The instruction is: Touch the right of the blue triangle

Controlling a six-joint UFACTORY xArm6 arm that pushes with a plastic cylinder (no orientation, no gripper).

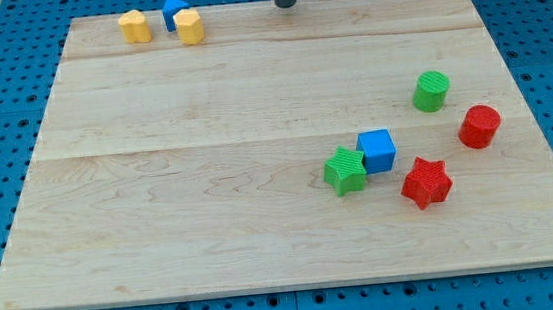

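Observation:
The blue triangle sits at the board's top left, partly hidden behind a yellow block just to its lower right. A second yellow block lies to its left. My tip is at the view's top centre, on the board's top edge, well to the right of the blue triangle and apart from every block.
At the view's lower right lie a blue cube, a green star touching it, a red star, a green cylinder and a red cylinder. The wooden board rests on blue pegboard.

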